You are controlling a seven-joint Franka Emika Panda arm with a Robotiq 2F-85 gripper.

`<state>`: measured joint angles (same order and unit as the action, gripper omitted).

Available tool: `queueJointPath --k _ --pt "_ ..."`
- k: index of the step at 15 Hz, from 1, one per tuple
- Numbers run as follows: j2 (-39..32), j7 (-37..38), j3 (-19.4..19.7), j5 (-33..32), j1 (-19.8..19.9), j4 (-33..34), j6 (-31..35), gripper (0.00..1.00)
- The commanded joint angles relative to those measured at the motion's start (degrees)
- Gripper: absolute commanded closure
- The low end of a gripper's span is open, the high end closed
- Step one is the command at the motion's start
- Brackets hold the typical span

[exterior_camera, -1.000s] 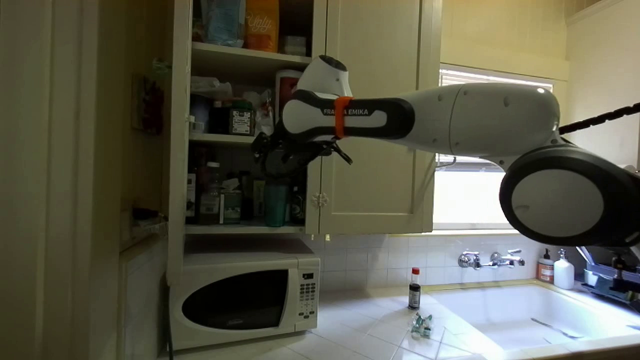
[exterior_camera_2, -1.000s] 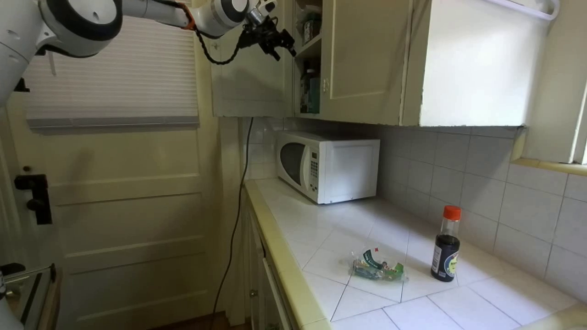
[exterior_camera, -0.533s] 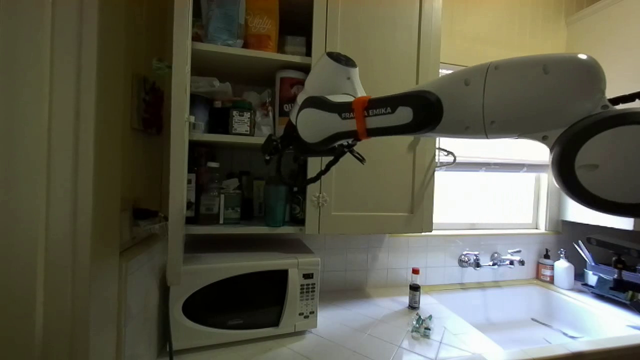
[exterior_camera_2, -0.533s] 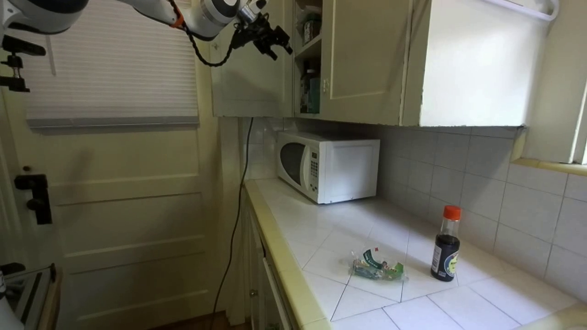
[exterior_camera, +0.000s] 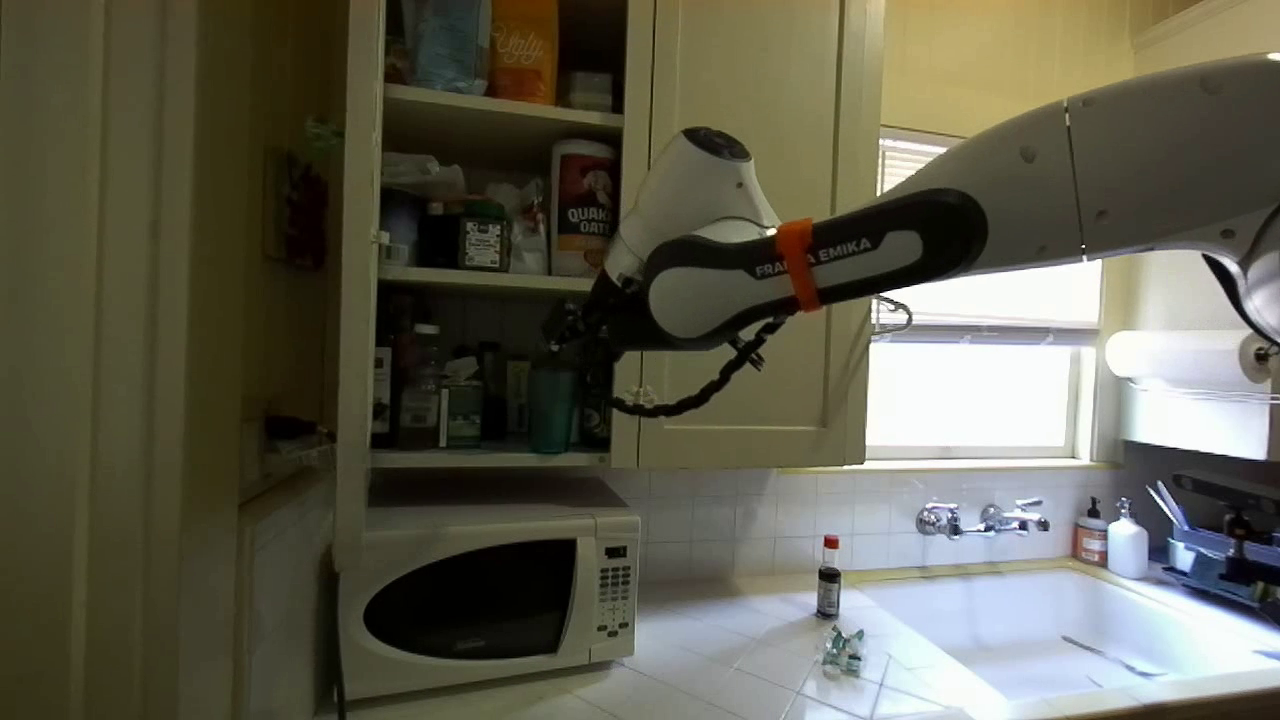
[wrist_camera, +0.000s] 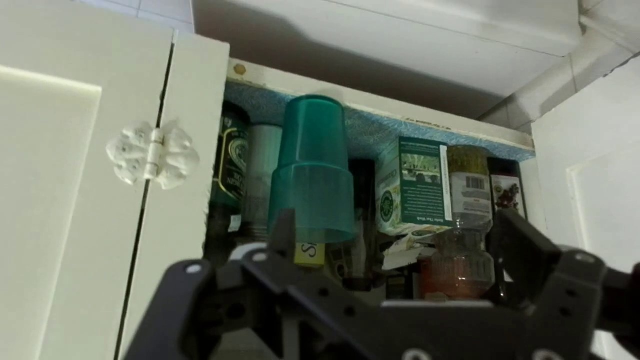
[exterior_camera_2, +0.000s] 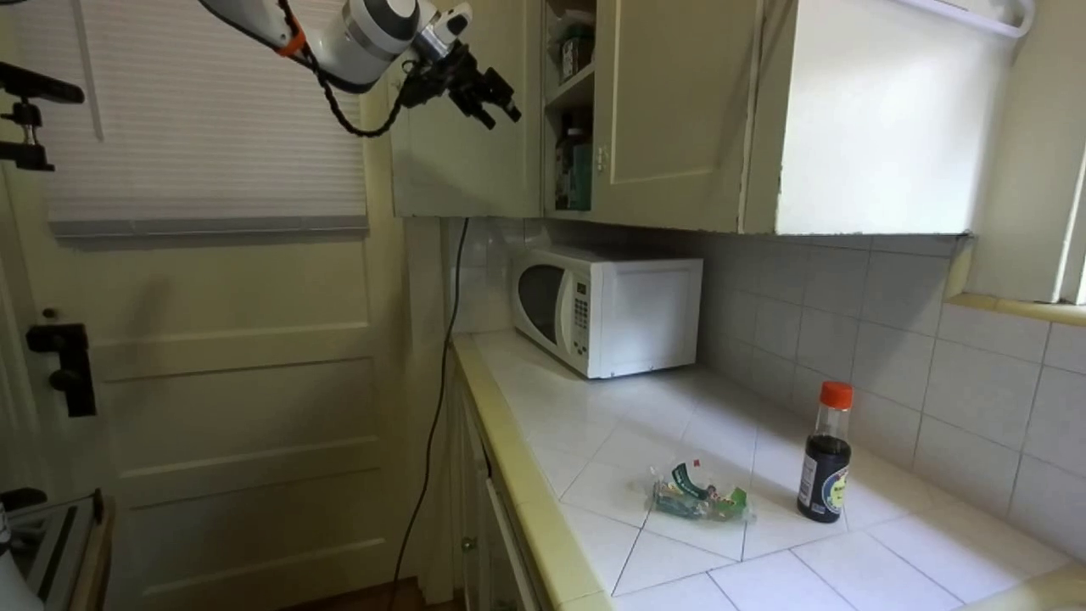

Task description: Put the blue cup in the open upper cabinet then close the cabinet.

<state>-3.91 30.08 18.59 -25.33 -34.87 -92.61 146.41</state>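
One blue cup [wrist_camera: 310,190] stands in the upper cabinet [exterior_camera: 470,277], on the lowest shelf [wrist_camera: 400,110] that shows, right by the front edge. I think it is so far forward because the space behind it is packed with other things. A dark bottle [wrist_camera: 232,155] is on one side and a green box [wrist_camera: 425,180] on the other.

The gripper [exterior_camera_2: 502,120] hangs outside the cabinet, apart from the cup. Its fingers [wrist_camera: 284,235] are spread wide and hold nothing, maybe so they don't knock the cup. The door [wrist_camera: 595,190] stands wide, so the cup part looks done and shutting the door should be next. I would back the gripper out first, as it may block the swing.

The cup is longer up and down than across, and it stands straight with no lean I can see. The wrist view is upside down, so the thin end at the top there is really the foot, down on the shelf. The wide mouth points up. I cannot tell if the foot pokes over the edge; if it does, the door might bump it
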Motion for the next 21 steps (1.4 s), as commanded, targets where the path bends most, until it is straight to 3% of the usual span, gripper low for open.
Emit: queueJointPath --k 1,6,11,13,14,17,21 --pt "8.4 13.2 -0.4 -8.0 -1.5 -14.3 4.8 0.00" --pt "16.6 24.3 -1.9 -16.0 -0.4 -29.6 10.5 0.00" --pt "23.9 21.3 -0.6 -18.5 -0.4 -46.0 18.5 0.00" --pt "26.8 24.1 -2.3 -23.9 1.9 -52.5 20.7 0.00" --pt "21.6 21.9 -1.2 -19.6 -0.1 -44.9 18.2 0.00" --pt "24.8 22.8 -1.8 -22.2 1.0 -50.8 19.8 0.00" --pt "25.8 22.8 -1.9 -22.3 1.1 -51.3 19.8 0.00"
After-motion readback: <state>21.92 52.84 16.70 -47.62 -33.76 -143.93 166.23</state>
